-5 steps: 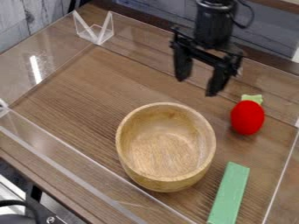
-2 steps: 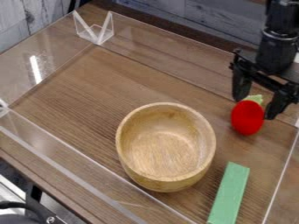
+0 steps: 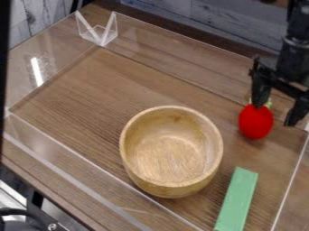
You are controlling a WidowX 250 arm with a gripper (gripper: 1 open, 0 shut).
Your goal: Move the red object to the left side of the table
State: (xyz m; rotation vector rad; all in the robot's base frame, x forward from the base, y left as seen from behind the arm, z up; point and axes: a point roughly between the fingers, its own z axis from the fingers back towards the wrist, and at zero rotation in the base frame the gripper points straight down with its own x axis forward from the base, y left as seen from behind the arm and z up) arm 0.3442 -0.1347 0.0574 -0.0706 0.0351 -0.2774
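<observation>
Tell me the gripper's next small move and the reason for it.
Probably a short shift left and descent, keeping the jaws open, then closing: the black two-fingered gripper appears open with its left finger over the upper, leafy end of the small rounded bright-red strawberry-like toy, whose red body still sits on the brown wood-grain tabletop.

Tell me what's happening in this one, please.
A robot arm has its open claw right by a red strawberry-like toy on the right side of the table. Whether they touch is hard to tell. The toy has yet to go to the left side; a wooden bowl and green bar lie nearby.
</observation>
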